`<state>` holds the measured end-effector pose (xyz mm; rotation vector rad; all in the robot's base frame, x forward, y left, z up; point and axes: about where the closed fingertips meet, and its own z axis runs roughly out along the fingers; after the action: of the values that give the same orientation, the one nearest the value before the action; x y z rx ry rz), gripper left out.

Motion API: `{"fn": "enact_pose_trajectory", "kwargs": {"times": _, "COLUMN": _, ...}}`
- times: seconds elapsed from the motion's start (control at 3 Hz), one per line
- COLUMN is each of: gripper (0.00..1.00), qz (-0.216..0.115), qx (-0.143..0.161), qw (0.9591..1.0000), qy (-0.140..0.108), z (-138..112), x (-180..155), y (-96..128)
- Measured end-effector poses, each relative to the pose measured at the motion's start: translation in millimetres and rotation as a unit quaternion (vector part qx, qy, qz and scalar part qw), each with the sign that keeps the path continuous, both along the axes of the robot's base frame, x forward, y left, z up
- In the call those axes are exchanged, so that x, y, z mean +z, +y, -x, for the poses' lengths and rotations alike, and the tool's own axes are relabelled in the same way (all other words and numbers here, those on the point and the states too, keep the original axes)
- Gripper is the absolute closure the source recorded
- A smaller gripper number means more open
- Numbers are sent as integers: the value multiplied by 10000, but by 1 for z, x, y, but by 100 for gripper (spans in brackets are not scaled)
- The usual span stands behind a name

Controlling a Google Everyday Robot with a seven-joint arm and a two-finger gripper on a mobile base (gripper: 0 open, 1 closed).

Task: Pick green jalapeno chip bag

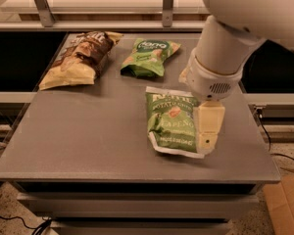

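Note:
The green jalapeno chip bag (171, 123) lies flat on the grey table (88, 141), right of centre, with white sealed edges and pale lettering. My gripper (207, 143) hangs from the white arm that comes in from the upper right. It is over the bag's right edge, near the lower right corner. Only one cream finger face shows.
A brown and cream bag (78, 58) lies at the back left. A smaller green bag (148, 57) lies at the back centre. A rail with metal posts (168, 4) runs behind the table. A cardboard box (284, 204) stands on the floor at the lower right.

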<state>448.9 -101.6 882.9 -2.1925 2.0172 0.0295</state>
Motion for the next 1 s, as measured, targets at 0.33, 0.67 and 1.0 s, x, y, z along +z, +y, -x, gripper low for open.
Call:
{"fn": "enact_pose_trajectory", "kwargs": {"times": 0.33, "gripper": 0, "qz": -20, "qx": 72, "qw": 9999, "qy": 96, "z": -6, "x": -17, "y": 16}}
{"fn": "enact_pose_trajectory", "kwargs": {"times": 0.67, "gripper": 15, "qz": -5, "qx": 162, "qw": 9996, "qy": 218, "z": -7, "x": -32, "y": 27}}
{"fn": "enact_pose_trajectory", "kwargs": {"times": 1.0, "gripper": 39, "qz": 44, "qx": 216, "qw": 9993, "qy": 286, "z": -6, "x": -40, "y": 33}}
